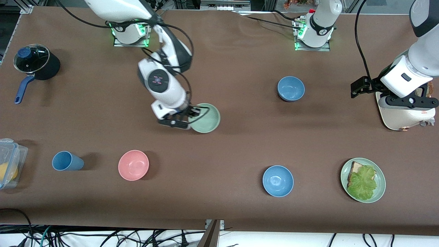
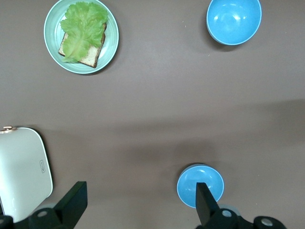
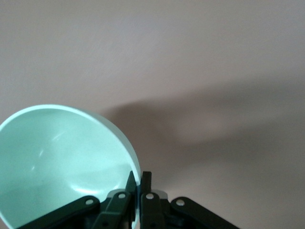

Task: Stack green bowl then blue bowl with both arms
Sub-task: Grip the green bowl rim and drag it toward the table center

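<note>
While the green bowl [image 1: 205,118] sits mid-table, a little toward the right arm's end, the right gripper [image 1: 185,118] has it pinched by the rim on the side facing that arm's end, one finger inside the wall and one outside, as the right wrist view shows with the jaws closed tight on the thin edge [image 3: 136,179]. A round bowl has no long axis to worry about, so what matters is which way it has to travel: the blue bowl [image 1: 291,88], the duller greyish one, lies toward the left arm's end of the table and farther from the front camera than the green one, well apart from it. A brighter blue bowl [image 1: 278,180] sits nearer the camera and is easy to mistake for it. The left gripper [image 1: 360,87] hangs wide open and empty over the table at its own end, above a white appliance [image 1: 401,116], waiting; from there it looks the nearer of the two to the greyish blue bowl, which shows partly behind the tip of its right-hand finger in the left wrist view [image 2: 200,185]
</note>
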{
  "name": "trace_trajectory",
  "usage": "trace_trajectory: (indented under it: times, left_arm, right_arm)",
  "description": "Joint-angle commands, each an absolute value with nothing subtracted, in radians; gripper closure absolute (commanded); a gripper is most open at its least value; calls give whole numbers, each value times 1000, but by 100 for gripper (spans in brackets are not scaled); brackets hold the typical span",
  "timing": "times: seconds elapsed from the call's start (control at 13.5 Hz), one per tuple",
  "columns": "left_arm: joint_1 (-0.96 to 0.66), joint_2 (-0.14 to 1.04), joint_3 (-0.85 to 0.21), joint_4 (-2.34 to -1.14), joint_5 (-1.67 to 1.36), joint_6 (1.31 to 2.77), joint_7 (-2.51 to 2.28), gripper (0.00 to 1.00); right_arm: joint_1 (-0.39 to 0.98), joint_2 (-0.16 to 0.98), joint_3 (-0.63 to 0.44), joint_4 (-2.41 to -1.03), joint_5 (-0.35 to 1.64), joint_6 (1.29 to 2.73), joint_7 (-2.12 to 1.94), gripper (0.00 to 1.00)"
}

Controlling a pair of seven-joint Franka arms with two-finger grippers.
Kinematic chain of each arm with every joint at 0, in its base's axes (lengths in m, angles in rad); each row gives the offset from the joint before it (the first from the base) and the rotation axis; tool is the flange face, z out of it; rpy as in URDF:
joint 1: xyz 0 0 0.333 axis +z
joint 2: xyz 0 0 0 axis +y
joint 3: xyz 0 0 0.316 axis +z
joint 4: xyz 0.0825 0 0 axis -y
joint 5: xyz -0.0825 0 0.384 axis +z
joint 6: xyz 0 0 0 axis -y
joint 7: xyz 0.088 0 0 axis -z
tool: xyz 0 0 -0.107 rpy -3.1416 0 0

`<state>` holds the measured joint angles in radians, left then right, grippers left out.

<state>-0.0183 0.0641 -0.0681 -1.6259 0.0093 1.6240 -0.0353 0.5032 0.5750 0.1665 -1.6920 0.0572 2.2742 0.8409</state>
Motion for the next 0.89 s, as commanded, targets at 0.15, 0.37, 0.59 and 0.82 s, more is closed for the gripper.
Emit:
trace_trajectory:
  times: [0.15, 0.37, 0.59, 0.82]
  left_arm:
    - [-21, 64, -61, -1612, -26, 1606, -40, 0]
    - [-21, 64, -61, -1614, -26, 1606, -40, 0]
    - [-21, 64, -61, -1614, -37, 1603, -40, 0]
    - [-21, 64, -61, -1618, -38, 1601, -40, 0]
  right_arm:
    - [568, 712, 153, -1582, 40, 2321, 927, 100]
    - [571, 718, 153, -1582, 40, 2324, 936, 70]
    - [569, 719, 152, -1589, 38, 2327, 939, 1]
    - [557, 640, 102, -1586, 34, 2271, 911, 1]
